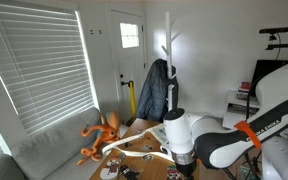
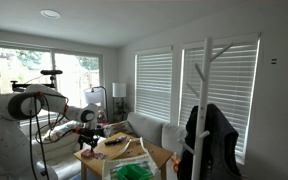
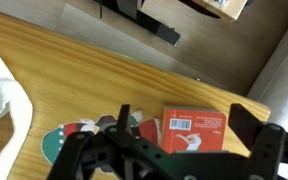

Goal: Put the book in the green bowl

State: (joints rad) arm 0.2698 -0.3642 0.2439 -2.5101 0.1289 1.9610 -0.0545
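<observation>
A living room with a low wooden counter (image 3: 84, 80) and a white and black robot arm (image 1: 234, 140) reaching over it.

In the wrist view, the black pincer (image 3: 187, 120) comes in from the bottom edge and looks down on the counter. Its two fingers (image 3: 249, 122) stand apart, with nothing clamped between them. A small red book (image 3: 196, 125) lies flat on the wood, with a white barcode label on its cover. In this view it sits in the gap between the two fingers. Whether either finger touches the book cannot be told.

Just beside the book, on the side away from the counter's edge, lies a flat long cut-out (image 3: 74, 135) with a red, green and white pattern. A white object (image 3: 4, 90) takes up the left edge of the view. Past the counter's edge are a tan floor and the corner of a grey sofa (image 3: 284, 60).

In an exterior view, the green bowl (image 2: 134, 172) shows at the bottom of the picture, at the near end of the counter, with nothing visible inside it. It is apart from the spot the arm reaches over.

In an exterior view, a large orange octopus toy (image 1: 102, 135) sits by the grey sofa beneath white window blinds (image 1: 34, 60). A white coat rack (image 1: 169, 50) stands behind the counter with a dark jacket (image 1: 156, 90) hanging on it.
</observation>
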